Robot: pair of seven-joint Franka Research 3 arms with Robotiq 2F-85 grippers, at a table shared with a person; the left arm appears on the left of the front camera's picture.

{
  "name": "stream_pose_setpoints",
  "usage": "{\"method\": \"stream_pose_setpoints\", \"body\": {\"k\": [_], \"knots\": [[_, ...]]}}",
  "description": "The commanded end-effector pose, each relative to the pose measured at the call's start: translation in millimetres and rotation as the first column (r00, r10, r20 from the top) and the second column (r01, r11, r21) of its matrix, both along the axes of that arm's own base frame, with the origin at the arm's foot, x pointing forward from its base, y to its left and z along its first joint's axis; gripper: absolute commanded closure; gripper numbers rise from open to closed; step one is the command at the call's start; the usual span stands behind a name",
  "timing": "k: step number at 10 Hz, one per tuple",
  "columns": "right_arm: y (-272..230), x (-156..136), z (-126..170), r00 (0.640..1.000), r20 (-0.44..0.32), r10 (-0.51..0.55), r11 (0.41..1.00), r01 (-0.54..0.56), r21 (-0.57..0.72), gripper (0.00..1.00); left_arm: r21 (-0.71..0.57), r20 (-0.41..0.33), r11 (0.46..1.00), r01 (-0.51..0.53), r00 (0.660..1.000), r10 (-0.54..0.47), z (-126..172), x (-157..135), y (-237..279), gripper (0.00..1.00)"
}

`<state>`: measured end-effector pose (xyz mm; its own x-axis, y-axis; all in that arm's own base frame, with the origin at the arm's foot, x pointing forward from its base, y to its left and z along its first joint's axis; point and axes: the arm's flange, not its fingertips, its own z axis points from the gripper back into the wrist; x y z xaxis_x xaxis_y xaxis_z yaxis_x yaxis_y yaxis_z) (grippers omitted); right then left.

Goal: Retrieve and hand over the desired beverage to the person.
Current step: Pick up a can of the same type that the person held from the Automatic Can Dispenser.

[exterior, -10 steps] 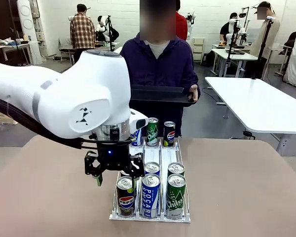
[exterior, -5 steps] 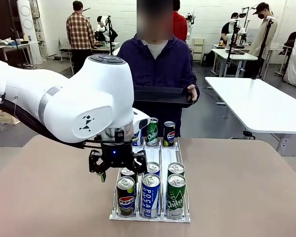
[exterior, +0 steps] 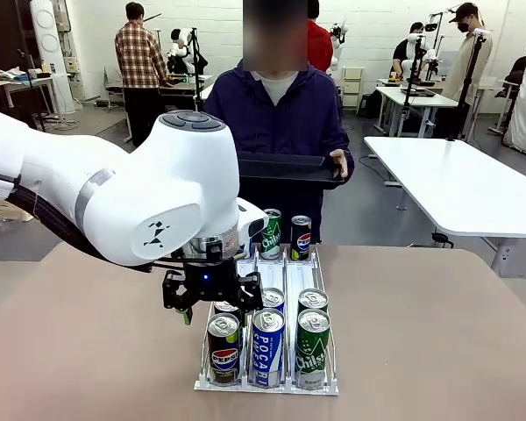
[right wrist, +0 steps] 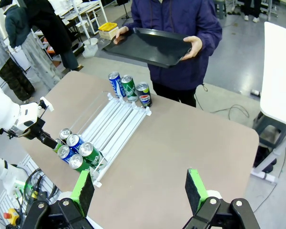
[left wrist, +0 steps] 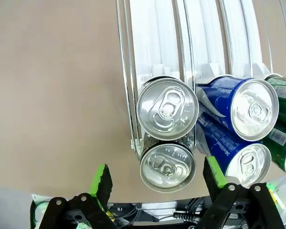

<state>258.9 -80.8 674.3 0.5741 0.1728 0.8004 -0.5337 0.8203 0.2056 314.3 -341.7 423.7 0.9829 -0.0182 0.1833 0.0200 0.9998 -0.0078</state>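
Since a second before, the left tool [exterior: 212, 307] had slid right and hung over the rack's [exterior: 286, 279] left lane, above the Pepsi cans [exterior: 223, 349] at its near end. Its pads [left wrist: 101, 183] stood spread either side of one can top in the wrist view, touching nothing. It was likely lining up a grasp, so Pepsi seemed the drink wanted. Across the surface [exterior: 438, 333] the person [exterior: 280, 114] held a black tray [exterior: 280, 167] level — probably to receive it. The right tool [right wrist: 139, 191] hung spread and empty — well clear of the rack.
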Motion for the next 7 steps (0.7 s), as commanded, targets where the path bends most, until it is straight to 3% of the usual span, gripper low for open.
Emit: {"method": "stream_pose_setpoints", "body": {"k": [1, 7], "knots": [[0.8, 1.3, -0.1, 1.000, 0.003, 0.006, 1.000, -0.006, 0.005, 0.00, 0.027, 0.029, 1.000, 0.000, 1.000, -0.001, -9.4, 3.5, -1.3, 0.00], [0.8, 1.3, -0.1, 1.000, 0.003, 0.006, 1.000, -0.006, 0.005, 0.00, 0.060, -0.016, 0.998, 0.003, 1.000, -0.002, -18.0, 4.8, -2.2, 0.00]]}}
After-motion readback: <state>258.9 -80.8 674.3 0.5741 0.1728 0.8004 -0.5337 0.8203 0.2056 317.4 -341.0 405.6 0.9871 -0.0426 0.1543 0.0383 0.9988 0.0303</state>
